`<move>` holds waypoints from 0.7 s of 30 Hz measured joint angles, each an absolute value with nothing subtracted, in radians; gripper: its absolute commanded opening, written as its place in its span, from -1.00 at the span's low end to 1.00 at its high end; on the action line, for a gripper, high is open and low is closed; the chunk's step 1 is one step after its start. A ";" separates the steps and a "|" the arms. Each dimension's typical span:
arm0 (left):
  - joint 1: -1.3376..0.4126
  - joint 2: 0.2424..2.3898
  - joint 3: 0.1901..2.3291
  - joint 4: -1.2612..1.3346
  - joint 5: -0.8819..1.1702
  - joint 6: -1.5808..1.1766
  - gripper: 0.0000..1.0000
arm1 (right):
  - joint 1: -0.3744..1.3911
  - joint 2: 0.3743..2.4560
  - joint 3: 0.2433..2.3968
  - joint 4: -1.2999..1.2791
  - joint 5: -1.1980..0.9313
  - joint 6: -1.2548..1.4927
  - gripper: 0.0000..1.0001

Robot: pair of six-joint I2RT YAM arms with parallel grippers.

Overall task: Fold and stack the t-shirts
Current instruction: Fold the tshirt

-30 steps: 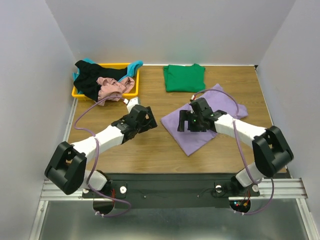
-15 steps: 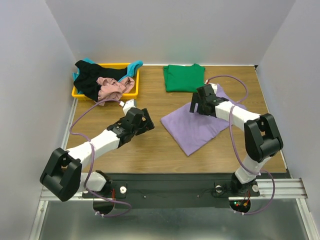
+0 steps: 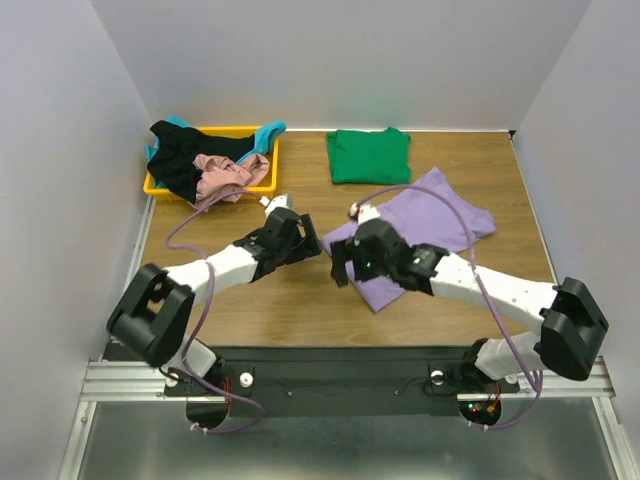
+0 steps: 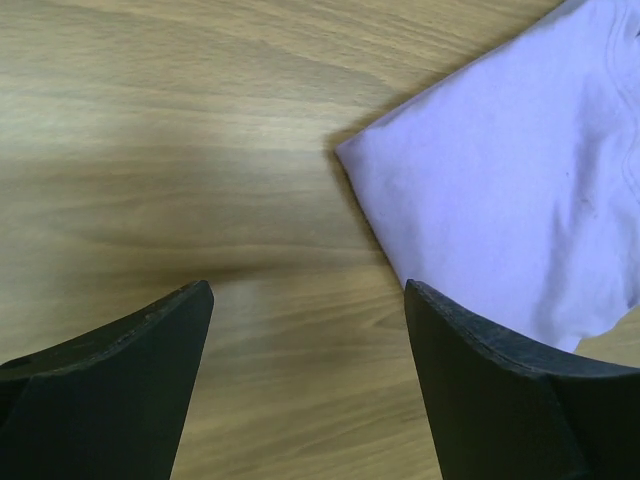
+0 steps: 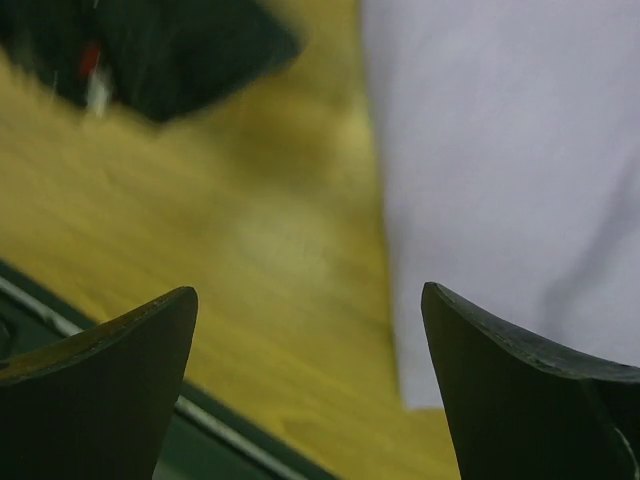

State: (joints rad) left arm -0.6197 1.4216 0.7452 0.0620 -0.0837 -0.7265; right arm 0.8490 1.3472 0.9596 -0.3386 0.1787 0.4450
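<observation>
Jaws wide and empty, the left gripper (image 4: 305, 292) and right gripper (image 5: 310, 297) hover at one edge of the purple t-shirt (image 3: 440, 216).

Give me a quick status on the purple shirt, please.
Left gripper open, empty, just short of the purple t-shirt's corner. Right gripper open, empty, at its edge. Shirt ungripped. Nothing blocking.

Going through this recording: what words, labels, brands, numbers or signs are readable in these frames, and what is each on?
None can be read.
The purple t-shirt, the green t-shirt and the yellow tray show no print or label.
The right wrist view is blurred, and no lettering shows there.
</observation>
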 measured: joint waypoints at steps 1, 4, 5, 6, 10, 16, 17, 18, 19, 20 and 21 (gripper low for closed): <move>-0.620 1.468 0.770 0.079 -0.066 -0.719 0.71 | 0.886 1.353 0.945 -0.343 0.179 0.452 0.90; -0.620 1.585 0.839 0.094 -0.025 -0.710 0.65 | 0.972 1.415 0.899 -0.388 0.178 0.482 0.82; -0.620 1.619 0.860 0.101 -0.014 -0.707 0.58 | 0.982 1.441 0.886 -0.405 0.181 0.492 0.79; -0.620 1.646 0.879 0.102 -0.002 -0.704 0.54 | 0.985 1.458 0.879 -0.422 0.185 0.499 0.76; -0.619 1.753 0.961 0.119 0.027 -0.698 0.28 | 0.985 1.487 0.855 -0.453 0.207 0.515 0.51; -0.619 1.827 1.016 0.146 0.053 -0.692 -0.36 | 0.983 1.488 0.826 -0.464 0.226 0.543 0.17; -0.619 1.830 1.013 0.150 0.056 -0.690 -0.79 | 0.983 1.489 0.813 -0.466 0.228 0.551 0.15; -0.619 1.834 1.005 0.160 0.061 -0.692 -0.97 | 0.983 1.490 0.805 -0.466 0.229 0.556 0.12; -0.618 1.835 1.000 0.170 0.069 -0.694 -1.00 | 0.983 1.491 0.800 -0.466 0.232 0.561 0.08; -0.618 1.835 0.994 0.181 0.073 -0.696 -1.00 | 0.983 1.491 0.799 -0.465 0.234 0.565 -0.01; -0.618 1.836 0.986 0.194 0.079 -0.697 -1.00 | 0.983 1.491 0.798 -0.465 0.239 0.569 -0.12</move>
